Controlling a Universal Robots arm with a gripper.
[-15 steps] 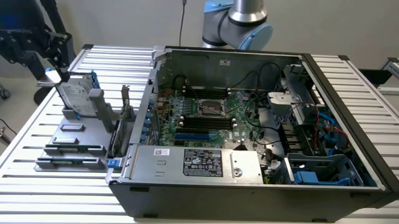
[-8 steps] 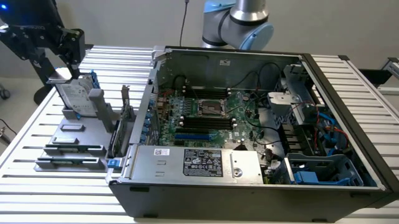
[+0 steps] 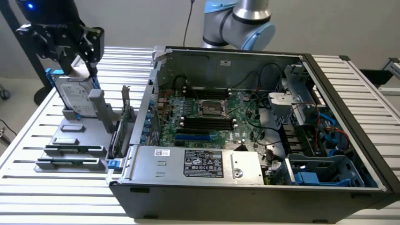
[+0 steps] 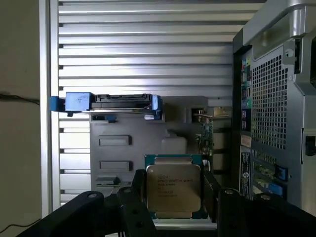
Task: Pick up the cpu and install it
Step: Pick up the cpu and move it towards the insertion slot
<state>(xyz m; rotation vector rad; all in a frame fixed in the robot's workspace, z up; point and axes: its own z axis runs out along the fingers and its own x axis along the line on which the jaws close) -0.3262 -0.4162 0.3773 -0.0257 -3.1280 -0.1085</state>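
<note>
Hand (image 3: 84, 63) above upright hard drive (image 3: 75, 96) beside open computer case (image 3: 187, 199)

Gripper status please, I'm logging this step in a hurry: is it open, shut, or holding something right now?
Gripper: closed on the cpu, which sits between its fingers.

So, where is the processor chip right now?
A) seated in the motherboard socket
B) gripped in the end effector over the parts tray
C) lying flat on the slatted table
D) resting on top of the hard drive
B: in the wrist view the chip sits clamped in the end effector, which the exterior view places above the tray, outside the computer case.
</note>
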